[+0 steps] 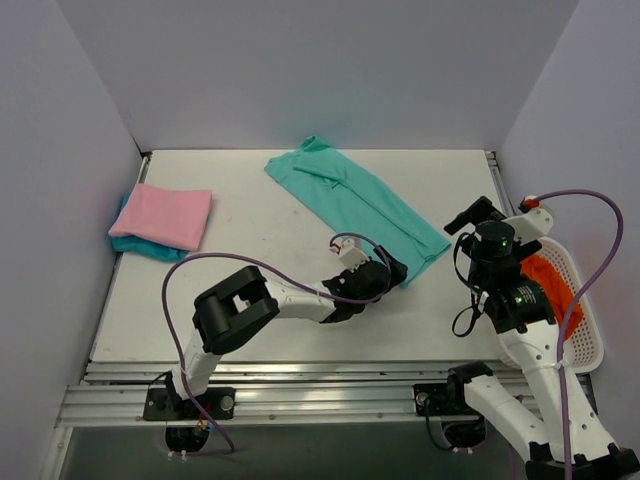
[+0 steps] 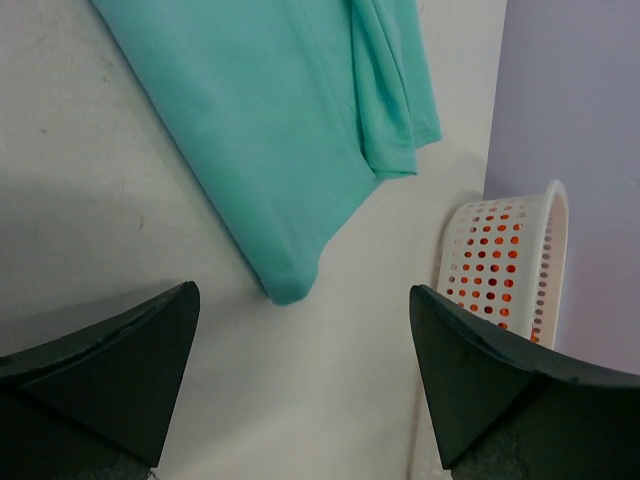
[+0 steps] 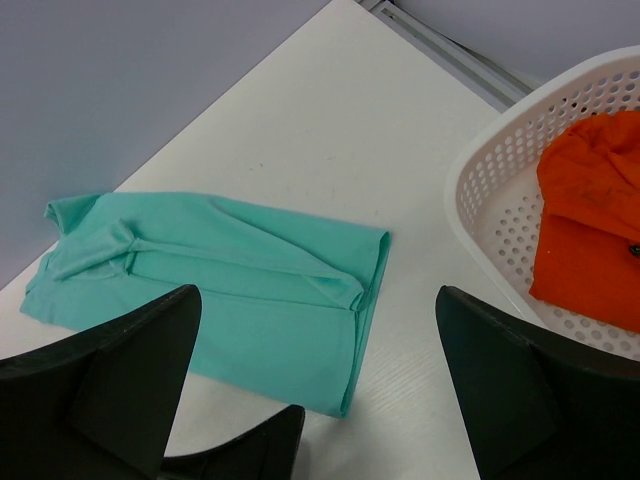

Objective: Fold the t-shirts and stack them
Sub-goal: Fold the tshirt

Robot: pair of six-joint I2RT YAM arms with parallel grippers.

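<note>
A mint-teal t-shirt [image 1: 355, 200] lies folded lengthwise into a long strip, running diagonally from the table's back centre to its right middle; it also shows in the left wrist view [image 2: 270, 120] and the right wrist view [image 3: 230, 300]. A folded pink t-shirt [image 1: 167, 215] lies on a darker turquoise one [image 1: 135, 246] at the left edge. My left gripper [image 1: 392, 268] is open and empty, just short of the strip's near corner [image 2: 288, 290]. My right gripper [image 1: 470, 220] is open and empty, raised right of the strip's end.
A white mesh basket [image 1: 580, 310] stands at the table's right edge with an orange garment [image 1: 552, 285] inside; it shows in the right wrist view [image 3: 500, 200] and the left wrist view [image 2: 500, 260]. Grey walls enclose the table on three sides.
</note>
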